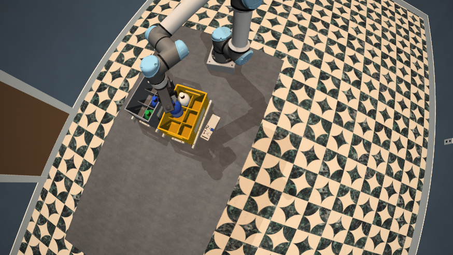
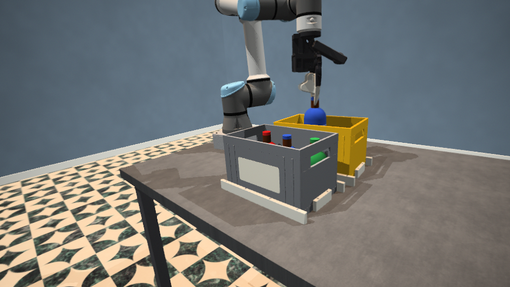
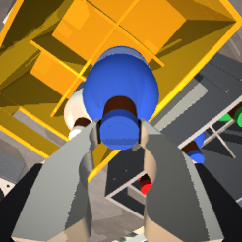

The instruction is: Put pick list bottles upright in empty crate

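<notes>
Walled in slate blue, tiled in cream and dark green on the floor (image 1: 301, 126) (image 2: 71, 213), with a grey counter (image 1: 126, 189) (image 2: 392, 220). Caught by the neck between clenched fingers (image 2: 317, 88): a blue bottle (image 1: 177, 109) (image 2: 315, 116) (image 3: 120, 86), upright, partly below the rim of the yellow crate (image 1: 174, 134) (image 2: 358, 153) (image 3: 162, 30). Near it, inside, a white bottle (image 1: 183, 98) (image 3: 75, 108). Just beside, a grey crate (image 1: 153, 122) (image 2: 317, 181) with red, blue and green tops. Around both, pale strips (image 2: 264, 201); farther out, the pick list (image 1: 210, 127).

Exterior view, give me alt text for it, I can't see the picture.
A gripper holds a blue bottle upright, partly lowered into a yellow crate. In front, a gray crate holds bottles with red, blue and green caps, on a gray table.
</notes>
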